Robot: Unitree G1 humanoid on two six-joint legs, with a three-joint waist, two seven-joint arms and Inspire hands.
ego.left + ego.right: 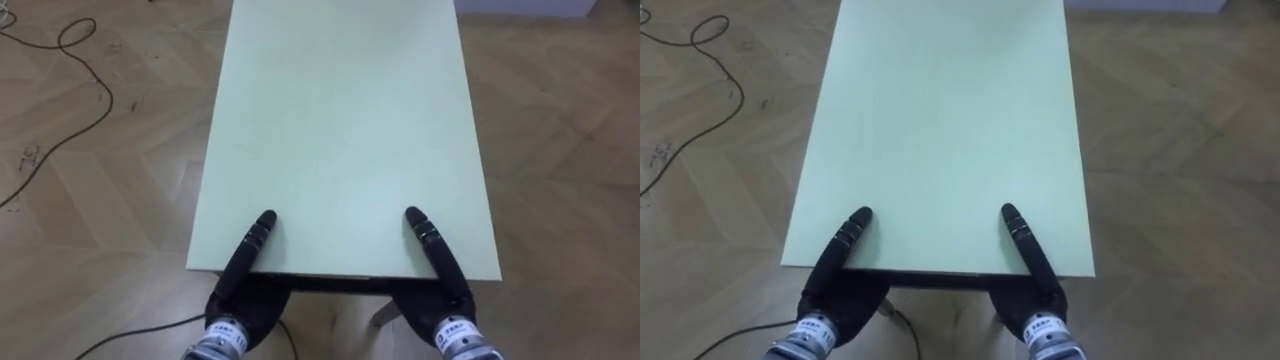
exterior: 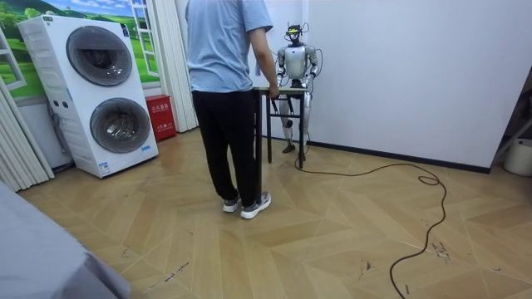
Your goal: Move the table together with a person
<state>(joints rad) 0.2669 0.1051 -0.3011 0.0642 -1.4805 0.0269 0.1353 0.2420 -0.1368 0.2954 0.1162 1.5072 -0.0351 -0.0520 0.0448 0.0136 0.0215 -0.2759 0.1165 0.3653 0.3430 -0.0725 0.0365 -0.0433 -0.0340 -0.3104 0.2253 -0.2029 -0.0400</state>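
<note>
The table (image 1: 340, 120) is standing on the wood floor (image 1: 110, 220), its pale green top facing up. The left hand (image 1: 248, 255) and right hand (image 1: 437, 252) are resting on its near edge, well apart.

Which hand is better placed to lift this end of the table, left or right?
Neither: left hand and right hand both sit at the near edge of the table, about equally far in from its corners. A level lift likely needs both, with the person at the far end.
</note>
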